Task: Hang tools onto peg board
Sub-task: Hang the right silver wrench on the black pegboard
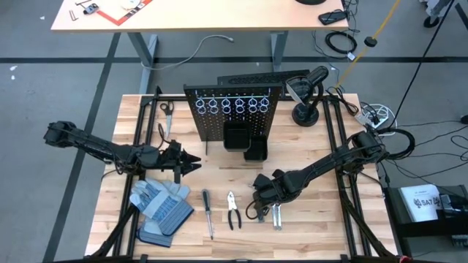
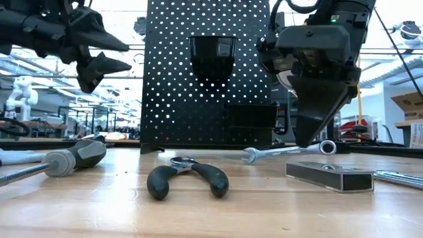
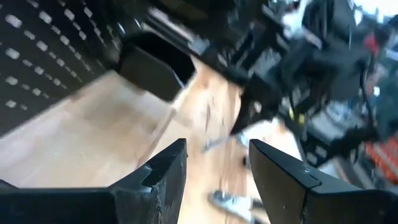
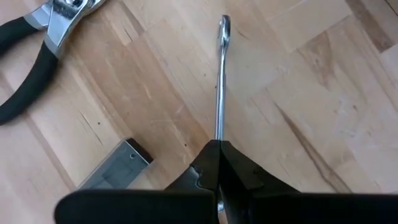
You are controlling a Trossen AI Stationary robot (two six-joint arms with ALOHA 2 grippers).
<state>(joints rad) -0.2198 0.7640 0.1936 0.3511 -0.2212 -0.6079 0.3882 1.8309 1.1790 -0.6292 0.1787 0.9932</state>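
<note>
Hanging on the peg board (image 1: 219, 120), two black bins (image 1: 241, 140) show no contents.

The robot has two dark arms made of long black tubes joined by round, chunky joints. Black cables run along the right arm. Each arm ends in a claw. The left claw (image 1: 191, 162) has two black fingers (image 3: 163, 180) that are wide at the base and get thin at the tips, like a beak. The right claw (image 1: 261, 212) sits under a boxy black block with a small green light on it.
</note>
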